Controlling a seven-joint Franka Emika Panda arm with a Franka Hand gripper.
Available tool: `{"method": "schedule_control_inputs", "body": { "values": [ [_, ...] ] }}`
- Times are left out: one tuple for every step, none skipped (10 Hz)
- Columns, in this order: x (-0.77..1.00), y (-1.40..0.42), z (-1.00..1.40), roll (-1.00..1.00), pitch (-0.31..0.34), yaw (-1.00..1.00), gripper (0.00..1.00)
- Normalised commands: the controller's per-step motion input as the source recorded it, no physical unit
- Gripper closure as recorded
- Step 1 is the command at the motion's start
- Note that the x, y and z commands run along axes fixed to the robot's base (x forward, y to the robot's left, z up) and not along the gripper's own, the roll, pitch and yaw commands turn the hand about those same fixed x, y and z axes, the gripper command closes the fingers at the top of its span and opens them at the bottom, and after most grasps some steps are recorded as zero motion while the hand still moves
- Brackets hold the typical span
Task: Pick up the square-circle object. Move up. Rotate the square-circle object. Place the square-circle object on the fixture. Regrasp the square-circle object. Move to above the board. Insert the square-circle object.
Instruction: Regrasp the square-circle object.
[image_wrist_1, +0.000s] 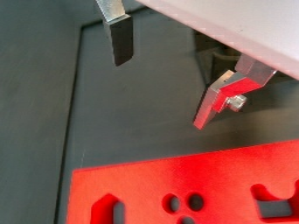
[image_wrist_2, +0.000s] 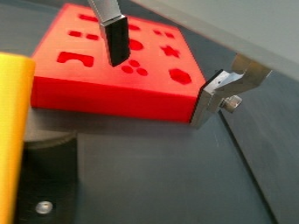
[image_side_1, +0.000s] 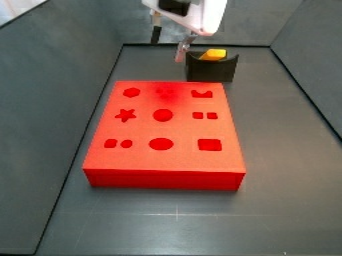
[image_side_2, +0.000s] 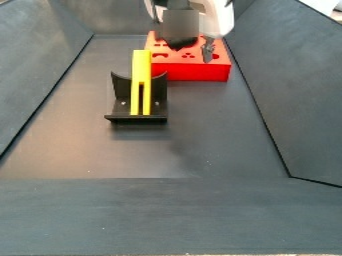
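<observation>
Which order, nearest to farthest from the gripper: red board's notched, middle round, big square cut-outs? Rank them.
Side view: gripper by the red board's far edge.
1. Notched cut-out, far row.
2. Middle round cut-out, centre.
3. Big square cut-out, near row.

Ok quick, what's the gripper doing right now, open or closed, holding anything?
Gripper: open and empty, hovering near the board's far edge; the square-circle object rests on the fixture.

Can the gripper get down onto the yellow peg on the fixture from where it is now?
Probably yes: the open, empty gripper hangs beside the fixture, and the square-circle object stands exposed with nothing over it.
</observation>
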Motion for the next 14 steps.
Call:
{"method": "schedule_control_inputs", "body": {
  "values": [
    [-0.05,-0.01,0.0,0.73,-0.305,-1.0,0.0],
    [-0.05,-0.01,0.01,0.72,-0.319,-1.0,0.0],
    [-0.05,-0.02,0.01,0.72,-0.327,-1.0,0.0],
    [-0.05,-0.01,0.0,0.71,-0.328,-1.0,0.0],
    [-0.04,-0.01,0.0,0.7,-0.31,-1.0,0.0],
    [-0.05,-0.01,0.0,0.69,-0.289,-1.0,0.0],
    [-0.05,-0.01,0.0,0.69,-0.252,-1.0,0.0],
    [-0.04,-0.01,0.0,0.62,-0.174,-0.92,0.0],
    [-0.04,-0.01,0.0,0.46,-0.061,-0.7,0.0],
    [-0.04,0.0,0.0,0.28,0.05,-0.44,0.0],
    [-0.03,0.0,0.0,0.17,0.122,-0.25,0.0],
    [1.0,0.0,0.01,0.18,0.176,-0.16,0.0],
    [1.0,0.0,0.0,0.14,0.204,-0.08,0.0],
    [1.0,0.0,-0.02,0.13,0.227,-0.03,0.0]
  ]
}}
